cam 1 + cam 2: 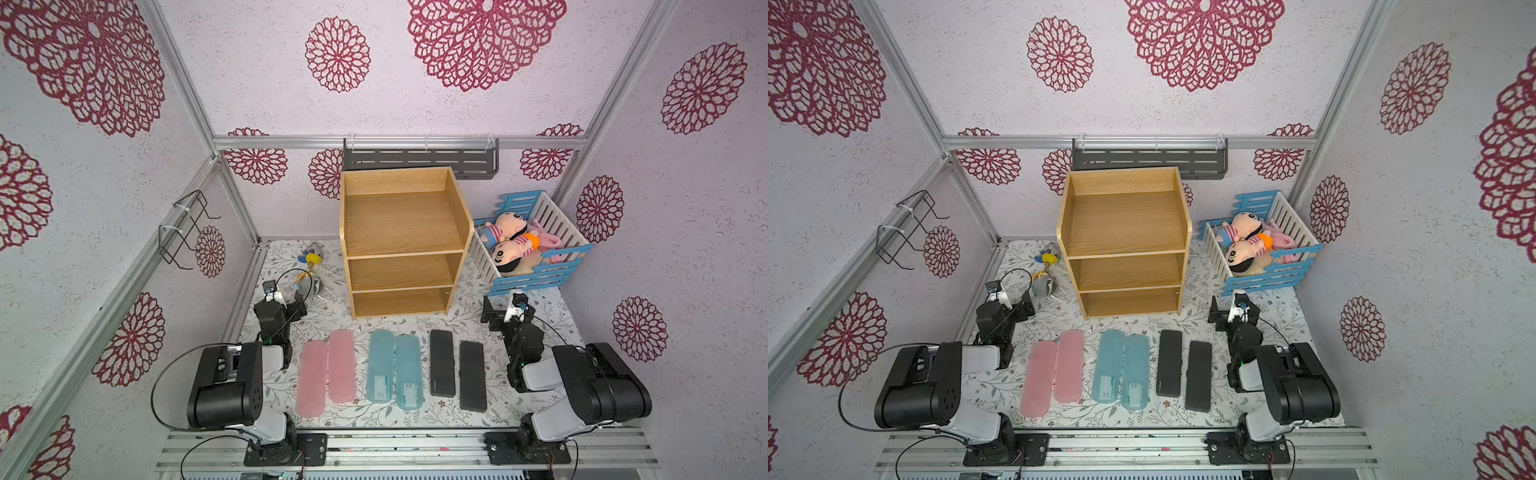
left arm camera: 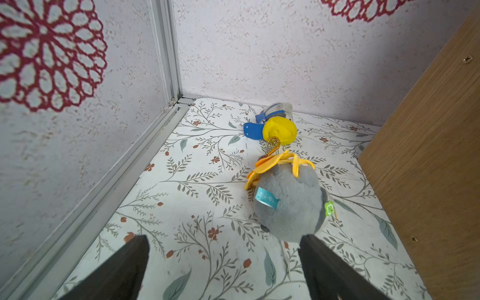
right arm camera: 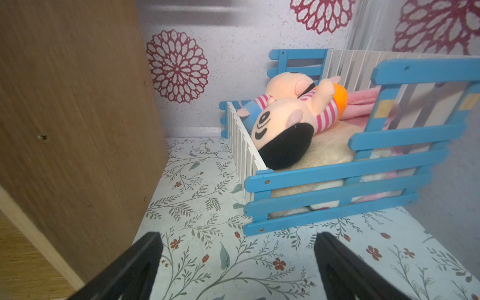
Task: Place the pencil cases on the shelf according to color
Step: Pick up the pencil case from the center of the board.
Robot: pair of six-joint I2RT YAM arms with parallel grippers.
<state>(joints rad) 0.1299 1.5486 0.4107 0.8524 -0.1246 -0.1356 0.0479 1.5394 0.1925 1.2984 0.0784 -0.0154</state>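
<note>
- Shelf [image 1: 401, 220] — light wood, three open-fronted levels, all bare. It stood at the back of the floral mat [image 1: 415, 326]. Its raised side walls left entry only from the front and above.
- Crib [image 1: 536, 272], blue-and-white slats, dolls [image 1: 509, 243] inside. It sat just beside the shelf's right wall, crowding that side.
- Pink pencil cases [image 1: 328, 372], two, frosted, rounded ends, side by side at the left of the row before the shelf.
- Teal pencil cases [image 1: 395, 370], two, translucent, mid-row.
- Black pencil cases [image 1: 457, 370], two, matte, rectangular, slightly apart at the right.
- Handling, all six: probably light, stiff and smooth, so apt to slip. Best pinched across the narrow width at mid-length.
- Right gripper [image 3: 237, 236]: jaws spread wide, empty, between the shelf wall and the crib.
- Left gripper [image 2: 223, 239]: jaws wide apart, empty, near a grey plush toy [image 2: 288, 202].
</note>
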